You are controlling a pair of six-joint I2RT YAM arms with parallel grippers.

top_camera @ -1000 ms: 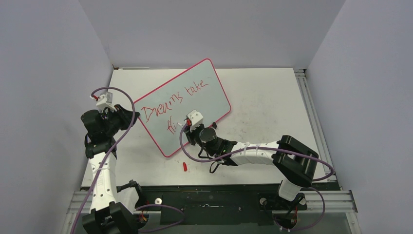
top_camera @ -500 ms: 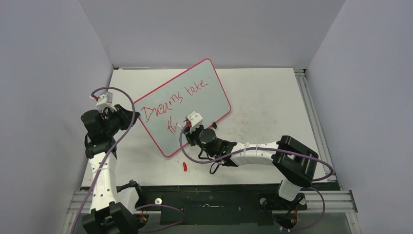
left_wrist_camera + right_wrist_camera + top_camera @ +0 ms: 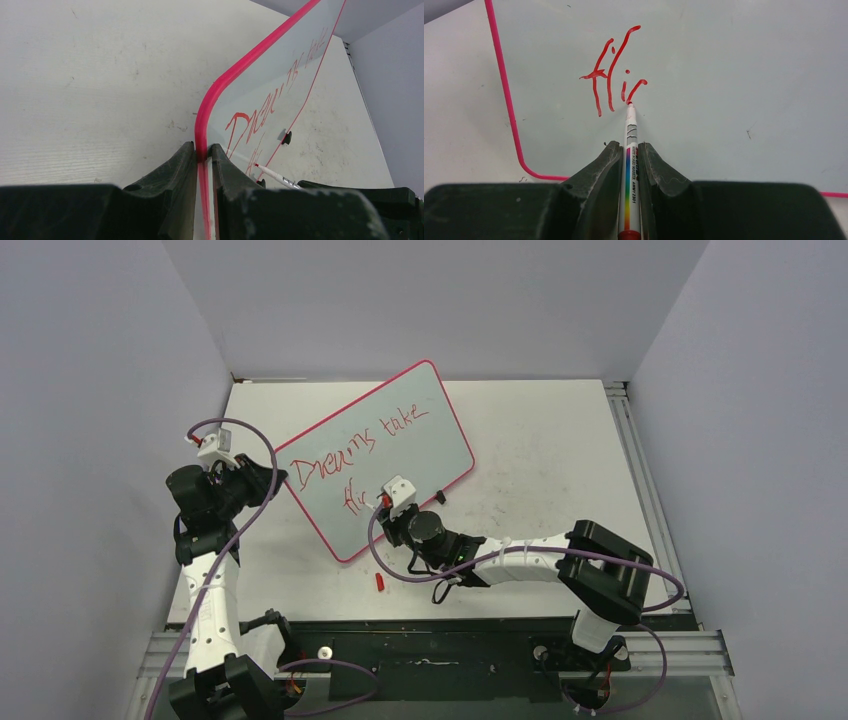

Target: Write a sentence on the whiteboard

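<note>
**Whiteboard clamped at one corner while a marker meets its second line**

The whiteboard (image 3: 400, 430), a glossy pale board with a thin red-pink rim and rounded corners, sits on the left-centre part of the white counter (image 3: 550, 440). It is turned diagonally, with one corner toward the back wall and the opposite corner toward the arms. It does not lie flat but slants up off the counter. Red handwriting (image 3: 355, 445) across its upper line reads "Dreams take". A shorter second line (image 3: 611, 80) below it consists of a few strokes, roughly "fli" followed by one short curved mark.

A small black clip foot (image 3: 440, 497) shows at the board's right-hand long edge.

The left end effector (image 3: 202, 150) is closed on the rim at the board's left corner, one finger on each face of the board.

The right end effector (image 3: 630, 147) is clamped on a white dry-erase marker (image 3: 631, 125) with a rainbow-printed barrel, and the marker runs out between the two fingers. Its red tip touches the board surface at the lower end of the last short curved stroke.

A small red marker cap (image 3: 380, 582) lies on the counter just off the board's near corner, beside the right arm (image 3: 520, 558) and apart from the board. The right arm reaches leftward across the counter's near edge to the board.
</note>
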